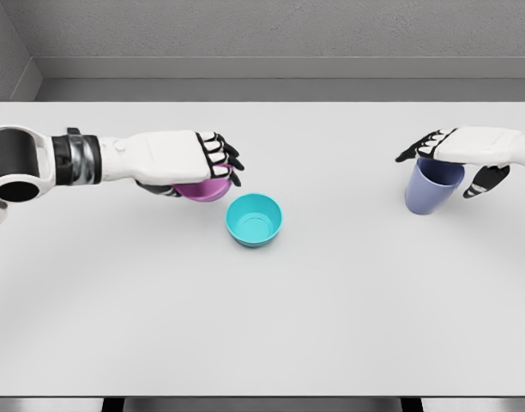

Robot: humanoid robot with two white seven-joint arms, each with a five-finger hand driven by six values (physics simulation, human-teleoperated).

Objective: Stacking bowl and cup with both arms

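Note:
A teal bowl [254,220] sits upright on the white table [262,326] near the middle. Just left of it and a little higher, my left hand [213,163] is curled over a purple bowl [202,189], gripping it from above; most of that bowl is hidden under the palm. At the right, my right hand [455,159] wraps the rim of a blue-violet cup [430,189], which stands upright on the table.
The table's far edge meets a grey wall at the back. Its front edge runs along the bottom of the view.

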